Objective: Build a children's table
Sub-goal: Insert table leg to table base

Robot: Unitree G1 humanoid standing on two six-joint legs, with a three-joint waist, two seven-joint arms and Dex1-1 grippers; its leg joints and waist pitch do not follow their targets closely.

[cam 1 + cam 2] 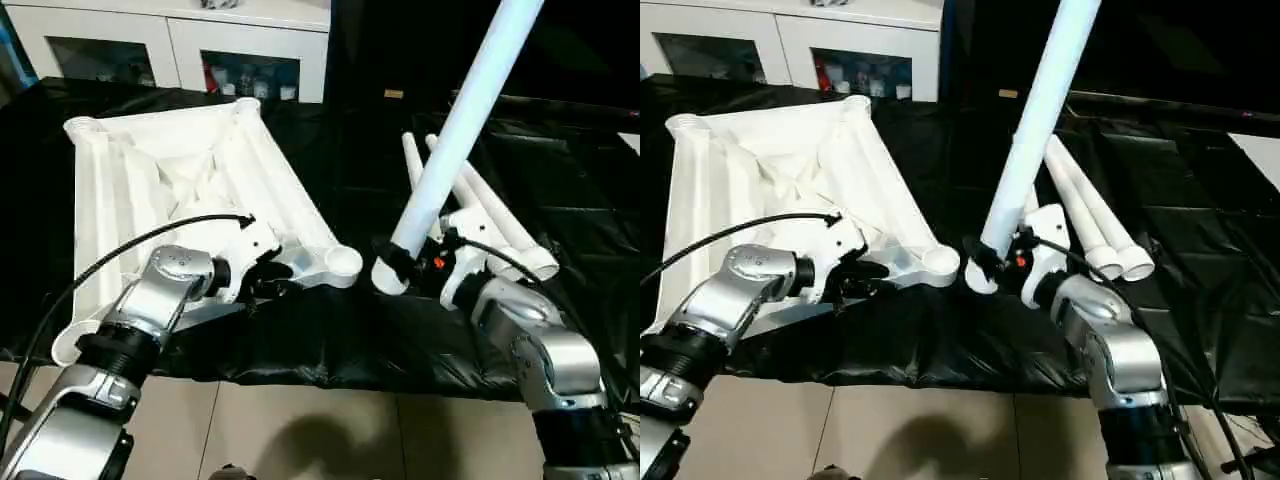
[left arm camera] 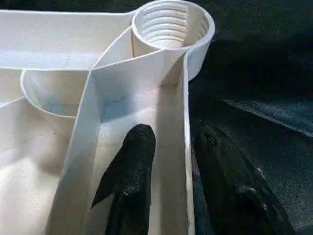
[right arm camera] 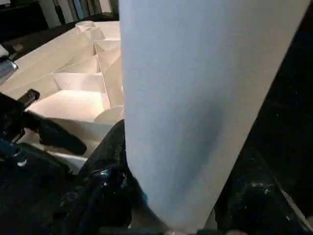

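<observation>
On black cloth point(image 1: 330, 340): L fingers point(image 2: 128, 176) straddle tabletop point(image 1: 150, 170) rim; R fingers point(image 3: 105, 161) clamp leg point(image 1: 455, 130); spare legs point(image 1: 500, 220) behind.

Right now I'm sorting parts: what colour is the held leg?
White, clearest in the left eye view: leg.

black cloth point(image 1: 330, 340) on bench | white cabinet point(image 1: 180, 40) behind | tiled floor point(image 1: 300, 430)
</observation>
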